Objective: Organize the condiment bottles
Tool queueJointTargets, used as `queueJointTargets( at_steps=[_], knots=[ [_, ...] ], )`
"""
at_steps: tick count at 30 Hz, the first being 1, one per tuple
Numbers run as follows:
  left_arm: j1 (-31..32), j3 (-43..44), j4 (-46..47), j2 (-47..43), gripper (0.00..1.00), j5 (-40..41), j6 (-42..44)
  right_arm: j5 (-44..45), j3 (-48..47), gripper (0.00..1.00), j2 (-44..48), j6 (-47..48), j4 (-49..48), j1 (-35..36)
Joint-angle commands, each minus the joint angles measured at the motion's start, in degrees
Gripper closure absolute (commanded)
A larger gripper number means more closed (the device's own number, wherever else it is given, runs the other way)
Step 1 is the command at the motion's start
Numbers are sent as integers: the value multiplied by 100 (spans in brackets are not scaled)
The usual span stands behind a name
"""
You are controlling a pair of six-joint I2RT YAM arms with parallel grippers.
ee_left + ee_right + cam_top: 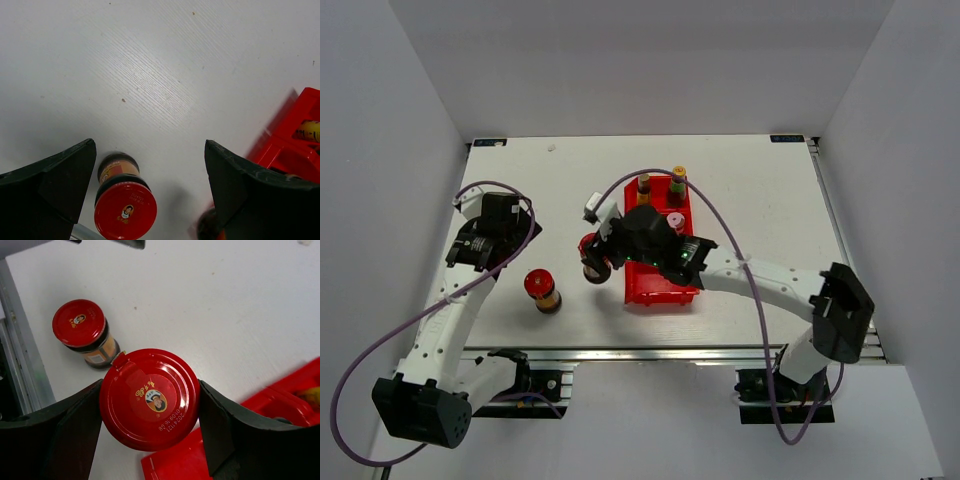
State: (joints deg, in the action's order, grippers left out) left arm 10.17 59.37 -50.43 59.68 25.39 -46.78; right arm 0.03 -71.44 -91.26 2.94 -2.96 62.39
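Note:
My right gripper (599, 256) (150, 390) is shut on a squat dark jar with a wide red lid (591, 248) (149, 398), one finger on each side of the lid, just left of the red tray (660, 282) (182, 465). A second red-lidded jar (542, 288) (82, 330) (125, 206) stands upright on the table near the front. My left gripper (492, 240) (150, 145) is open and empty, hovering with that jar beside its left finger (55, 175). In the tray's far end stand a yellow-capped bottle (678, 181), a dark-capped one (643, 186) and a pink-capped one (674, 220).
The white table (750, 190) is walled by white panels at the back and sides. A metal rail (670, 355) (22, 355) runs along the near edge. The tray's corner (300, 135) shows at the right of the left wrist view.

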Motion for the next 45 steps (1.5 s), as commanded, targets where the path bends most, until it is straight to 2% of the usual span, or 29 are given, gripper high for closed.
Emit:
queueJointTargets(
  at_steps=[1,4,6,9,13,19,29,35,38,45],
  knots=[
    [-42,-14,139,-53,2,-113,99,786,59,52,723,-101,-346,19],
    [-33,-92,244,-79,2,-165,117,1349,498,52,1205,-118,-170,-16],
    [-33,-136,306,-71,2,-280,135,1568,762,52,1478,-249,-135,-148],
    [-33,-154,376,17,2,-367,161,1850,1245,58,2006,-434,-47,-332],
    [-42,-128,438,123,2,-491,231,2115,1729,58,2603,-706,137,-578],
    [-33,-145,456,219,2,-535,231,2159,2309,57,2947,-1031,261,-921],
    [-42,-172,482,167,2,-605,284,1992,2837,55,2948,-1366,59,-1255],
    [-33,-189,456,193,2,-675,302,1939,2943,46,2632,-1384,-143,-1282],
    [-42,-198,456,219,2,-693,310,1895,2952,36,2526,-1428,-187,-1291],
    [-33,-198,386,246,2,-763,345,1913,3022,20,2499,-1516,-170,-1291]
  ],
)
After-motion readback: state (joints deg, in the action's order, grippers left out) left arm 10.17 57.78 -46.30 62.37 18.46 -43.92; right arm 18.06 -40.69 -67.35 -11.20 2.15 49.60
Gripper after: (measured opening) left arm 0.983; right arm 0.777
